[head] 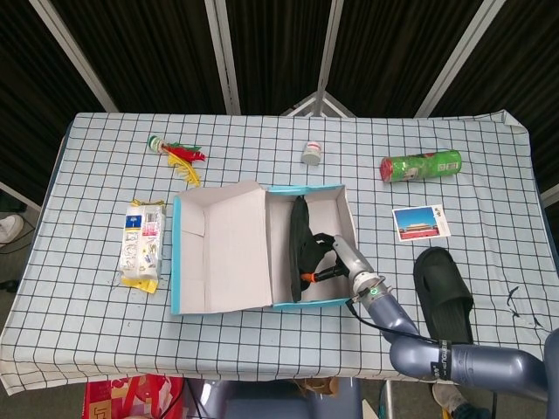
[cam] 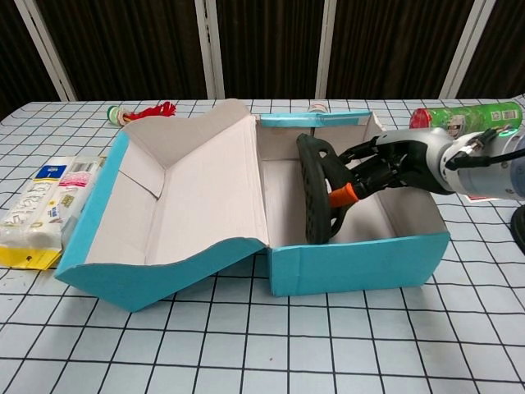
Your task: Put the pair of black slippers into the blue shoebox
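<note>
The right hand [cam: 373,168] grips a black slipper [cam: 314,199] that stands on edge inside the blue shoebox [cam: 361,263], its sole facing left toward the open lid [cam: 176,201]. The fingers [cam: 361,156] wrap over the slipper's strap side, with the box's right wall just behind them. Beyond the hand lies a green can [cam: 467,113] on the checked tablecloth [cam: 246,345], and far left of the fingers sit a wipes packet [cam: 37,209] and a red-tasselled toy [cam: 143,112].
</note>
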`<action>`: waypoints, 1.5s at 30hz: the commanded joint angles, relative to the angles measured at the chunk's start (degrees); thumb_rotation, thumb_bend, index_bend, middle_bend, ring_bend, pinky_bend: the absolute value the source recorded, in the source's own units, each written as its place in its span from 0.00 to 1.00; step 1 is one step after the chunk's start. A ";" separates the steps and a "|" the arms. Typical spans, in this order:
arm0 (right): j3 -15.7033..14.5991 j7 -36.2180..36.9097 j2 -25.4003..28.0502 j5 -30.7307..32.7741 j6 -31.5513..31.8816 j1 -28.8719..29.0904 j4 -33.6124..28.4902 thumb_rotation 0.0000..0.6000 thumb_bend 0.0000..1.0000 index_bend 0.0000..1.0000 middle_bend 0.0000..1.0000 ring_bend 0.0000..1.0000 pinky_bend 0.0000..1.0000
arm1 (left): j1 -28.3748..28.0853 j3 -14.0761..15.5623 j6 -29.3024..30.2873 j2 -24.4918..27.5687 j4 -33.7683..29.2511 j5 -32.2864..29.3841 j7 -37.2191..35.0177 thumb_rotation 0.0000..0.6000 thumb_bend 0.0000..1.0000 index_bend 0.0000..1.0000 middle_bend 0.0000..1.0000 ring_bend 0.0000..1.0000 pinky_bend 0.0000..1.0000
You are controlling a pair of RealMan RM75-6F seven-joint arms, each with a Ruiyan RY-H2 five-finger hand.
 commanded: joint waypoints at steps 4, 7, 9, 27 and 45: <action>-0.05 -3.02 -1.06 2.23 1.21 0.78 -0.31 1.00 0.76 0.64 0.51 0.38 0.16 | 0.04 -0.04 0.06 0.04 0.01 -0.03 -0.14 1.00 0.39 0.09 0.01 0.05 0.10; -0.11 -4.46 -1.57 3.01 1.79 0.97 -0.44 1.00 0.76 0.64 0.51 0.38 0.16 | 0.04 -0.05 0.03 0.07 0.05 -0.04 -0.28 1.00 0.39 0.09 0.01 0.05 0.10; -0.09 -5.27 -1.95 3.44 2.15 1.05 -0.53 1.00 0.76 0.64 0.51 0.38 0.16 | 0.07 -0.04 0.07 0.10 0.06 -0.01 -0.39 1.00 0.39 0.09 0.01 0.05 0.10; -1.90 -13.62 -5.26 3.75 4.38 1.62 0.69 1.00 0.76 0.65 0.51 0.38 0.15 | 0.23 -0.03 0.29 0.26 0.10 0.16 -0.92 1.00 0.39 0.09 0.01 0.05 0.10; -2.67 -19.10 -7.39 3.79 4.93 1.42 2.15 1.00 0.76 0.65 0.51 0.38 0.15 | 0.28 -0.06 0.32 0.32 0.09 0.13 -1.06 1.00 0.39 0.09 0.01 0.05 0.10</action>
